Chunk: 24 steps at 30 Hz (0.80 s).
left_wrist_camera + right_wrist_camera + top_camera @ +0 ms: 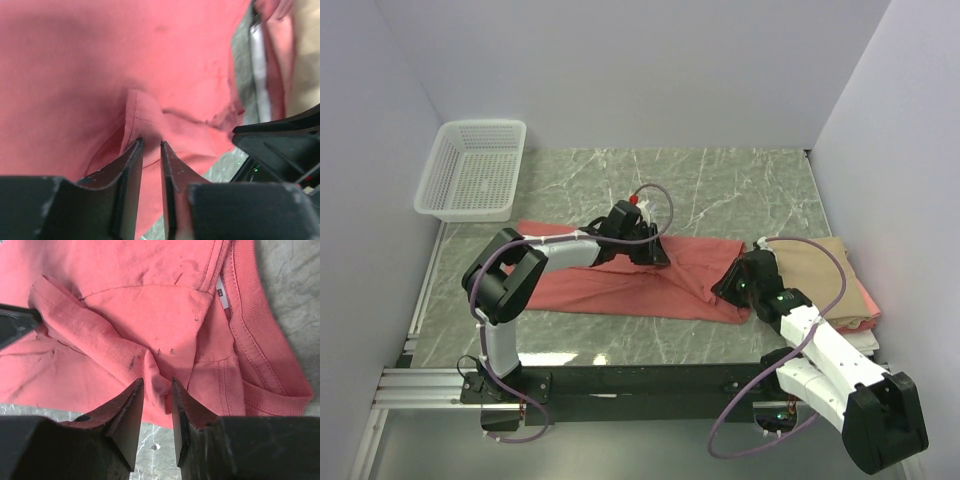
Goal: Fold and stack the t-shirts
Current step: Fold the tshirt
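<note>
Overhead, left gripper (660, 258), right gripper (725, 286) sit on salmon-red shirt (620, 290); only wrist views reveal both still part open at cloth folds.

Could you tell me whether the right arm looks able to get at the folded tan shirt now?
Likely yes: the tan shirt lies uncovered beside the right gripper, but that gripper is still closing on a fold of the salmon-red shirt.
</note>
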{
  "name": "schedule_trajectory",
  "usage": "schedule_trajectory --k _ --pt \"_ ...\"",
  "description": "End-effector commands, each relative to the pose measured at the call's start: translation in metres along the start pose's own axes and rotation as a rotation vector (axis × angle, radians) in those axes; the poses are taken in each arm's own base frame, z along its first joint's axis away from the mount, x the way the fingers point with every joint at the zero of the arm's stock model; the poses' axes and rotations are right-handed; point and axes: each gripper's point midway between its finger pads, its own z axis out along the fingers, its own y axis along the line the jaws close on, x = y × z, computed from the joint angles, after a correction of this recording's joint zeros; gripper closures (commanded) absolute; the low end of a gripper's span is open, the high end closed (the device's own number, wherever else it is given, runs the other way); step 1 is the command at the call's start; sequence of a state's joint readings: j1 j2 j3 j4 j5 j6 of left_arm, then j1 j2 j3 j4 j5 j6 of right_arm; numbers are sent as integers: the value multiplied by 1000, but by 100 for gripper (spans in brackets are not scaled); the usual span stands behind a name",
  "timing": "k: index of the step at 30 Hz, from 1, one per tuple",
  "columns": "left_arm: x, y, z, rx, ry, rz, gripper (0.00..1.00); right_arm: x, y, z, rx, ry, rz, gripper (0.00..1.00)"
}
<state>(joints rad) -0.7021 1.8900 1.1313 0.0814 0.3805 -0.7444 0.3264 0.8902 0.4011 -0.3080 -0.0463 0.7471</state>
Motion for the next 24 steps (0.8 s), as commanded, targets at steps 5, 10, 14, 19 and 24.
schedule_trajectory --k 5,10,14,19,24 --pt "-7 -11 -22 -10 -68 32 74 1 4 3 -14 -4 -4 66" --pt "-24 -19 -31 -30 -116 56 63 2 4 4 -11 -1 -8 66" --pt "-34 -21 -32 -52 -134 76 58 5 2 5 -5 4 -8 66" --pt "-30 -7 -21 -98 -103 66 55 6 1 6 -1 8 -5 71" --pt "-28 -2 -9 -99 -85 64 53 4 2 5 1 3 -8 75"
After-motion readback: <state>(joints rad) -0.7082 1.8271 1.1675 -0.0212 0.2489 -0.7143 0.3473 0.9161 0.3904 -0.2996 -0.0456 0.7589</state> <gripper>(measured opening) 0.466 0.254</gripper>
